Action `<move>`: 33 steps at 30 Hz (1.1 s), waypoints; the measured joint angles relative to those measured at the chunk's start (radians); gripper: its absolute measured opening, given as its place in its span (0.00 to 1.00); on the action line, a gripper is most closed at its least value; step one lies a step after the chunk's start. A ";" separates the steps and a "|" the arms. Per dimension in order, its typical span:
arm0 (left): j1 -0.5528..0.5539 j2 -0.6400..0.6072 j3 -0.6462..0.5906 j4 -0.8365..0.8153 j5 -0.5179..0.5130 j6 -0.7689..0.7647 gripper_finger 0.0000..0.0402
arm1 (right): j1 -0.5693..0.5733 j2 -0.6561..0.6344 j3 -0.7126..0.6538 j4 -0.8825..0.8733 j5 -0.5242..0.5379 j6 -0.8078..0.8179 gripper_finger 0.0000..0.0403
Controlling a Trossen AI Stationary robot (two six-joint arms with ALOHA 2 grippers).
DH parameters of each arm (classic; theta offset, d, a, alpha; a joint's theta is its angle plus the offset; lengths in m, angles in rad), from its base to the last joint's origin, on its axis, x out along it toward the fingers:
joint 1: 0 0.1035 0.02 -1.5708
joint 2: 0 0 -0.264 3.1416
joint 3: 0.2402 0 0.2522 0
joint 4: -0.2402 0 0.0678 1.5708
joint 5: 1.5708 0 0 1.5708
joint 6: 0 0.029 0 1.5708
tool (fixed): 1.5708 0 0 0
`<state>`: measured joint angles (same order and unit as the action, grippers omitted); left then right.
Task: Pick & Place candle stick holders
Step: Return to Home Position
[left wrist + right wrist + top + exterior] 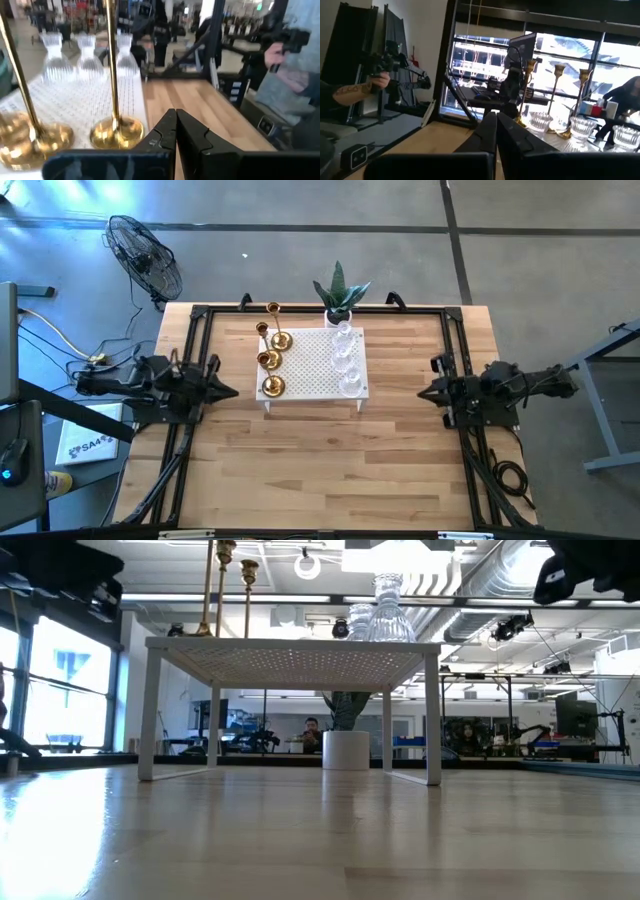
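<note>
Left tool point(230, 390) closed | gold holders point(272, 360) near, on shelf point(310, 375)

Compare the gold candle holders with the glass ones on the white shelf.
The gold candle holders are shiny and opaque; the glass ones are clear and ribbed. The gold ones have tall slim stems; the glass ones stand shorter and stouter. Both sets: three upright in a row on the white shelf.
</note>
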<state>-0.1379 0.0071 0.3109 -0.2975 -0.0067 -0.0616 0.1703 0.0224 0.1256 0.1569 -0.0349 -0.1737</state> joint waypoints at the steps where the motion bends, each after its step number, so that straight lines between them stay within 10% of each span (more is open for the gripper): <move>1: 0.000 0.000 -0.010 -0.001 0.000 0.000 0.00 | 0.000 -0.004 -0.007 -0.007 0.001 0.008 0.00; 33: 0.000 0.000 -0.045 -0.019 0.050 -0.045 0.00 | -0.001 -0.015 -0.115 -0.001 0.038 0.093 0.00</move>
<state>-0.1379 0.0071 0.2661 -0.3164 0.0437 -0.1066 0.1696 0.0078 0.0103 0.1558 0.0029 -0.0802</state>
